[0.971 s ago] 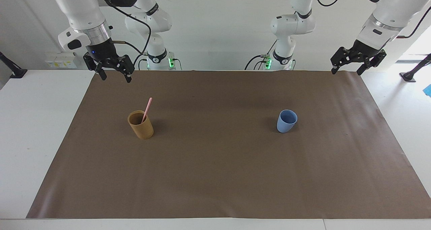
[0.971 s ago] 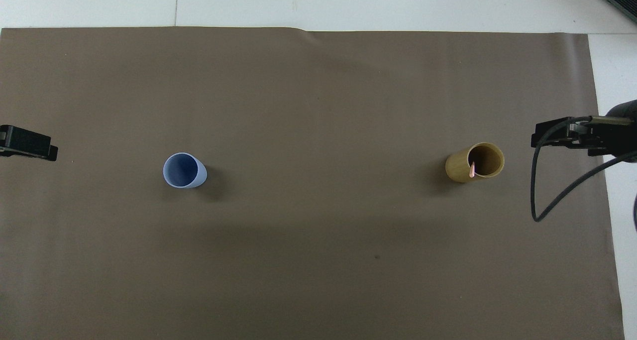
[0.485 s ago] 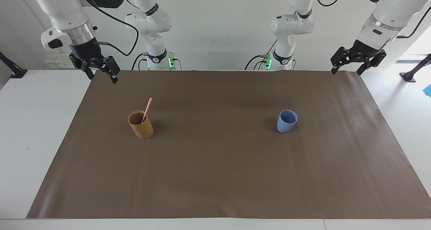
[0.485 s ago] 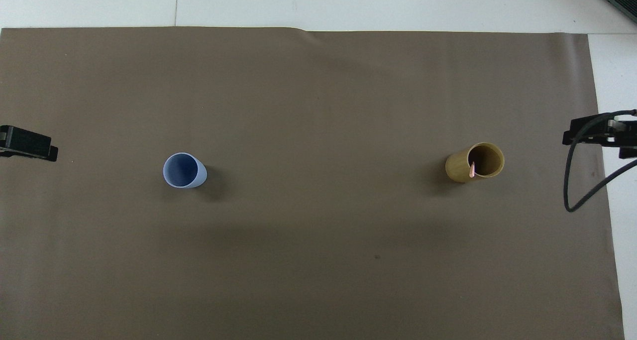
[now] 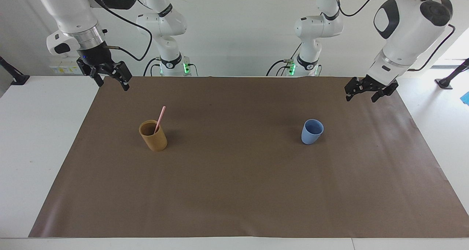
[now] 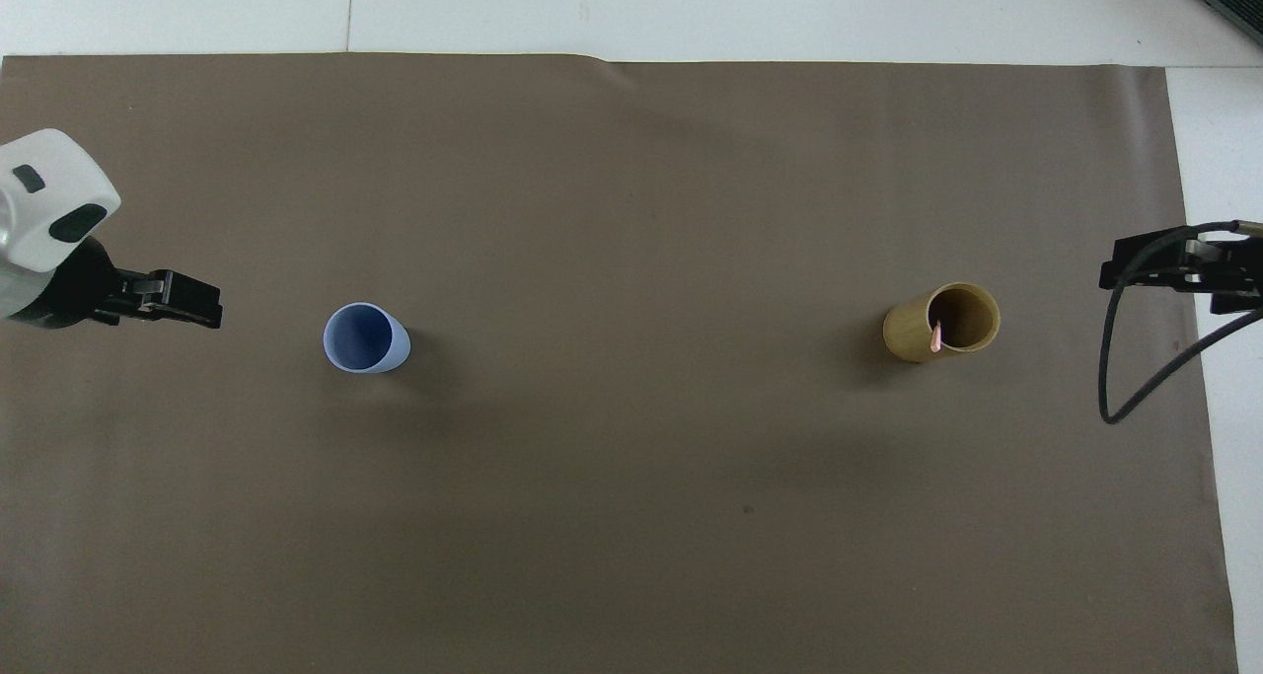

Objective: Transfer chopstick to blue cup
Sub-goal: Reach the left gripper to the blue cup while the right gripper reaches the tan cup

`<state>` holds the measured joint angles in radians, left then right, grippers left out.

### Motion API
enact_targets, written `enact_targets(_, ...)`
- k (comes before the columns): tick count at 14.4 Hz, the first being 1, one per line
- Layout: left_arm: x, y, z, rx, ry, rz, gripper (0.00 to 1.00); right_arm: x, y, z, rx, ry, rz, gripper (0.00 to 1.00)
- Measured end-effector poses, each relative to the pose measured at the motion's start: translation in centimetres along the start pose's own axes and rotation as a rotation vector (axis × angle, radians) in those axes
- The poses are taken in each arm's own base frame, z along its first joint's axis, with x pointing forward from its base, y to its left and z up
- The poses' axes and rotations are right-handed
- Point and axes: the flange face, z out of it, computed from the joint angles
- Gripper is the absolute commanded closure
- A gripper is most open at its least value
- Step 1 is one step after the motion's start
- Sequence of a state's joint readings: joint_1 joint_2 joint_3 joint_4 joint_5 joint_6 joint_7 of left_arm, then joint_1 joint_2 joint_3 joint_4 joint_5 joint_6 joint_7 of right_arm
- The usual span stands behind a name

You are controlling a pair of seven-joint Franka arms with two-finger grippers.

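The chopstick (image 5: 159, 119) stands tilted in the tan cup (image 5: 153, 135), its lower end inside and its upper end leaning over the rim toward the robots. The tan cup sits upright on the brown mat (image 5: 234, 191) covering the counter (image 5: 36, 140). The blue cup (image 5: 312, 131) stands well apart from the tan cup, toward the left arm's end. The left claw (image 5: 362, 93) hangs open over the mat near the blue cup, holding nothing. The right claw (image 5: 111, 83) hangs open and empty over the mat's corner, near the tan cup.
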<state>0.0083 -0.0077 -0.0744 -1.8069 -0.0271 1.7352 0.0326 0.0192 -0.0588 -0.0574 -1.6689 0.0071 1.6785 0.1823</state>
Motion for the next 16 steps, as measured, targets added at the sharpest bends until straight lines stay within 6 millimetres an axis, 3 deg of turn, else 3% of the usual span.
enact_targets(5, -0.1, 4.8, 7.8, 0.002, 0.018, -0.052, 0.0, -0.3, -4.0, 3.1, -0.103, 0.04, -0.113, 0.0)
enact_targets(8, -0.1, 5.0, 11.6, 0.001, 0.008, -0.054, 0.0, -0.2, -4.7, 5.0, -0.195, 0.046, -0.156, 0.0)
enact_targets(11, -0.2, 5.9, 15.2, -0.021, 0.013, -0.059, 0.0, -0.6, -6.6, 7.4, -0.266, 0.05, -0.169, 0.0)
enact_targets(12, -0.3, 6.3, 16.1, -0.026, 0.016, -0.061, 0.22, -0.8, -7.5, 8.2, -0.284, 0.051, -0.171, 0.0)
enact_targets(14, -0.5, 6.4, 16.7, -0.028, 0.019, -0.061, 0.98, -1.3, -9.7, 9.9, -0.31, 0.054, -0.16, 0.0)
enact_targets(16, -0.4, 6.4, 16.7, -0.028, 0.021, -0.059, 1.0, -1.9, -12.1, 11.5, -0.331, 0.053, -0.149, 0.0)
